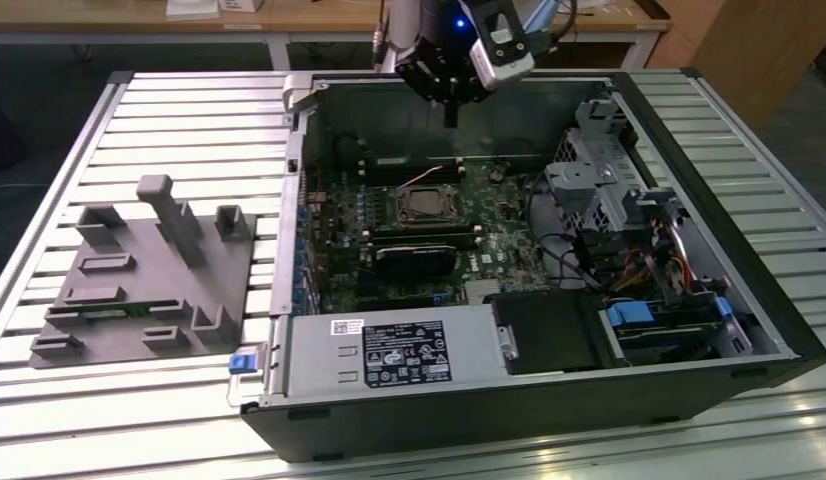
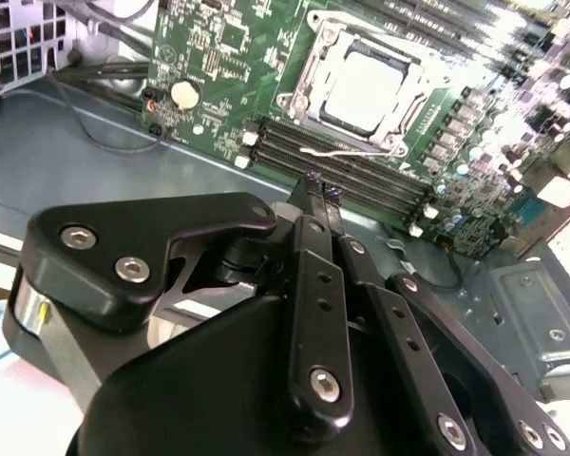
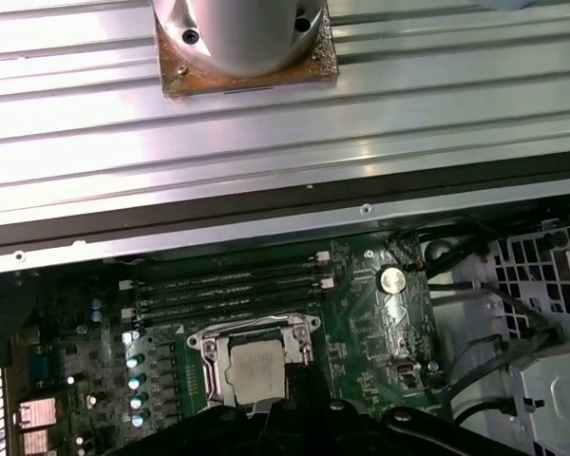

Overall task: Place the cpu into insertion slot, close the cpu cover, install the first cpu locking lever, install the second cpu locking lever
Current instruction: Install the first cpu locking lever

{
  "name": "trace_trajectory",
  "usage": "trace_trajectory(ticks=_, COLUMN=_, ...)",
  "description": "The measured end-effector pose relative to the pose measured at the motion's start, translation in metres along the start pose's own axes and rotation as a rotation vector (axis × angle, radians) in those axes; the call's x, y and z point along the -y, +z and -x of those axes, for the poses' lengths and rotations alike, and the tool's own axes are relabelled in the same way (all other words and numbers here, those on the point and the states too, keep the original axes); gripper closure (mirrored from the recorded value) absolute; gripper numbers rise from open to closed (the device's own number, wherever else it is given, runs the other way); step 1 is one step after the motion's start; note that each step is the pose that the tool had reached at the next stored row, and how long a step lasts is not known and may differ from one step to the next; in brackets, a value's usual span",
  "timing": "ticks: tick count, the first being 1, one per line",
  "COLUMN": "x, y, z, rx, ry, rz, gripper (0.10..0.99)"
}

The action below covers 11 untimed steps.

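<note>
The cpu (image 2: 366, 76) lies flat in the insertion slot (image 2: 420, 95) on the green board, its dull silver top showing. The cpu cover (image 2: 315, 68), a silvery frame, lies down around it. A thin pale metal rod (image 2: 347, 152) runs along the socket's edge over the memory slots. In the exterior view my gripper (image 1: 451, 118) hangs above the case's far wall, well above and beyond the cpu (image 1: 423, 205). The fingertips (image 2: 313, 182) stand together with nothing between them. The cpu (image 3: 256, 369) and its frame also appear in the first wrist view.
The open computer case (image 1: 773, 330) lies on a slatted aluminium table (image 1: 186, 110). A grey moulded fixture (image 1: 146, 270) stands at the exterior view's left. Inside the case are a power supply (image 1: 386, 355), a metal drive cage (image 1: 613, 190), cables and long black memory slots (image 2: 361, 176).
</note>
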<state>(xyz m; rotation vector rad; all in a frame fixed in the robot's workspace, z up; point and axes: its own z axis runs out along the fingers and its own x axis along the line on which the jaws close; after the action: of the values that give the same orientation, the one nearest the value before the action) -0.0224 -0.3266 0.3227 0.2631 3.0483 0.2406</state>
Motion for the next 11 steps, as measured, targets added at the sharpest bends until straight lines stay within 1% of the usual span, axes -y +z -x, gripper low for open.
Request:
trace_trajectory(ticks=1, x=0.0004, y=0.0012, z=-0.0002, rx=-0.0006, ry=0.0, rz=0.004, gripper=0.98)
trace_trajectory(ticks=2, x=0.0008, y=0.0026, z=-0.0004, rx=-0.0009, ry=0.0, rz=0.006, gripper=0.98)
trace_trajectory(ticks=5, x=0.002, y=0.0077, z=-0.0013, rx=-0.0013, ry=0.0, rz=0.006, gripper=0.98)
trace_trajectory(ticks=7, x=0.0026, y=0.0103, z=-0.0022, rx=-0.0017, ry=0.001, rz=0.009, gripper=0.98)
trace_trajectory(ticks=9, x=0.0031, y=0.0124, z=-0.0031, rx=-0.0028, ry=0.001, rz=0.016, gripper=0.98)
trace_trajectory(ticks=11, x=0.0036, y=0.0142, z=-0.0041, rx=-0.0044, ry=0.002, rz=0.025, gripper=0.98)
